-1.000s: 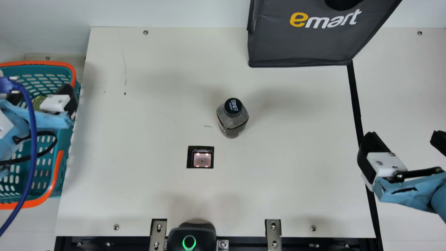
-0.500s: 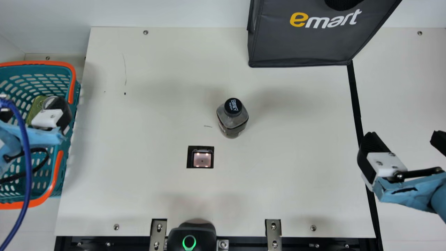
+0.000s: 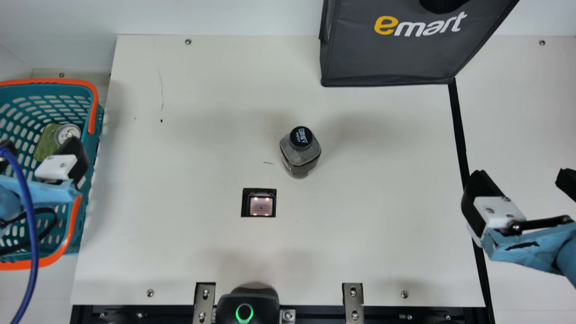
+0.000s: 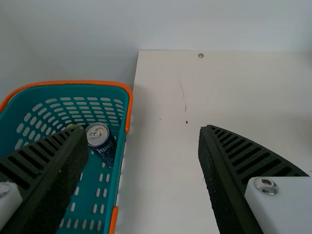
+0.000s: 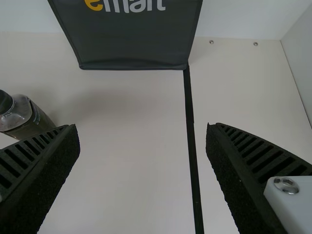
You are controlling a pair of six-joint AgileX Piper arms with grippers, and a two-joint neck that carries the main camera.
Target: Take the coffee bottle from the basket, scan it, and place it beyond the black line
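The dark coffee bottle (image 3: pixel 300 152) with a black cap stands upright on the table, behind the scanner window (image 3: pixel 261 205) and left of the black line (image 3: pixel 460 130). My left gripper (image 3: pixel 41 154) is over the basket (image 3: pixel 86 211); in the left wrist view this gripper (image 4: pixel 142 156) is open with nothing between its fingers. My right gripper (image 3: pixel 522 182) hangs by the black line at the right, and in the right wrist view the gripper (image 5: pixel 142 156) stands open and holds nothing. The bottle (image 5: pixel 25 117) also appears beside one finger there.
A can (image 3: pixel 67 133) and a green item (image 3: pixel 47 143) lie in the basket. A dark grey bag (image 3: pixel 387 58) stands at the back, left of the line's far end. A black device with a green ring (image 3: pixel 246 306) sits at the table's front edge.
My left gripper has moved toward the front and a little left over the basket, uncovering the can. The bottle and my right arm have stayed put.
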